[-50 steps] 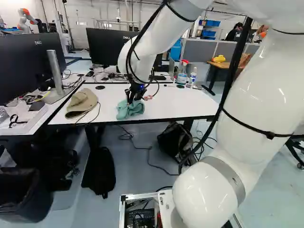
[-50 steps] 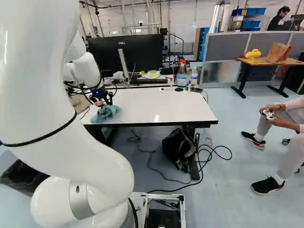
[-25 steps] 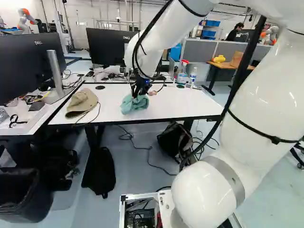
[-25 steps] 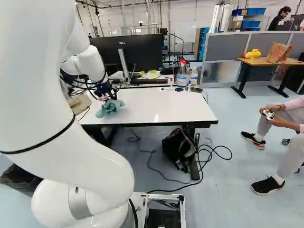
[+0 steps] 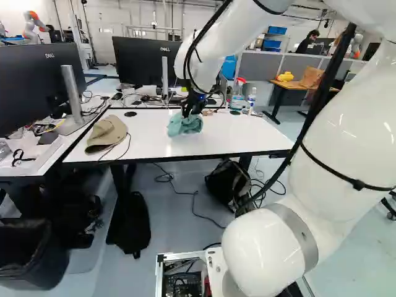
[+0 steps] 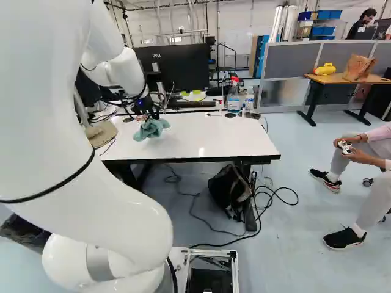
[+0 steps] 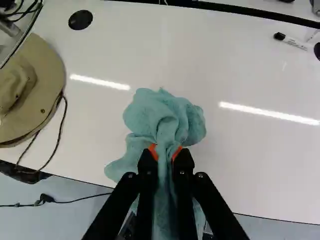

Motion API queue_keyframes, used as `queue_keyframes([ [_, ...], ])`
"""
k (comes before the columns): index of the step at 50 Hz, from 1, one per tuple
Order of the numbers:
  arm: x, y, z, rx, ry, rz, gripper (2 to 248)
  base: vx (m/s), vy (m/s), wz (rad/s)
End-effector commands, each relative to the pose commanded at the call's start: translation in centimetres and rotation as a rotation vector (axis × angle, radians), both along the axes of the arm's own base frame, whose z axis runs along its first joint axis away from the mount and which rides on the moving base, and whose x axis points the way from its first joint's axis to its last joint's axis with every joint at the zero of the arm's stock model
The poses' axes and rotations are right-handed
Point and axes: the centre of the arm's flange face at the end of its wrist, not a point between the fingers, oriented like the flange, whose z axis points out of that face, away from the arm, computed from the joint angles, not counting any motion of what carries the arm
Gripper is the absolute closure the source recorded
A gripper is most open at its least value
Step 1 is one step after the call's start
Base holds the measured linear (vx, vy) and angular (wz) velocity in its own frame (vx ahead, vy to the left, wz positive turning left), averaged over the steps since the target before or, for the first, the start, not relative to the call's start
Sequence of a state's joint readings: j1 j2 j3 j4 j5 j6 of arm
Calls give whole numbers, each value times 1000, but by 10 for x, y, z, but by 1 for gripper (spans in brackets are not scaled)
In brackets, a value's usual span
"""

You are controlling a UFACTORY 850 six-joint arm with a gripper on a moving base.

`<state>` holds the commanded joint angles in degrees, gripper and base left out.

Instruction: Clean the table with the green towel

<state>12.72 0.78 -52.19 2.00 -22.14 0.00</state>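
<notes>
Towel (image 7: 187, 117) is pinched between both pads of my gripper (image 7: 165, 151), its bunched folds spreading just ahead of the fingertips and over the table (image 7: 260, 165). Since the last pictures I've taken hand and towel together farther ahead and to the robot's right, away from the hat (image 7: 35, 95), which hasn't shifted on the table; the base hasn't moved either. I read that as a carrying move under way, with the grip holding. Whether the cloth presses on the surface, I can't tell. Next I'd carry on ahead, minding the marker (image 7: 292, 41) and the spray bottle (image 6: 233, 97) beyond the hand.
</notes>
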Motion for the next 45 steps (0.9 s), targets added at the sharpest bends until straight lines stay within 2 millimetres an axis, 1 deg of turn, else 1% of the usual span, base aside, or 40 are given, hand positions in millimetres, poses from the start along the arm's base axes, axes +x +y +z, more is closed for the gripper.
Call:
queue_keyframes([
  [10, 19, -3, 0, 0, -1, -15, 204, 0, 0, 0],
  [25, 49, -1, 0, 1, -5, -23, 204, 0, 0, 0],
  [34, 67, 4, 0, 2, -9, -20, 204, 0, 0, 0],
  [45, 87, 15, 0, 4, -16, -8, 204, 0, 0, 0],
])
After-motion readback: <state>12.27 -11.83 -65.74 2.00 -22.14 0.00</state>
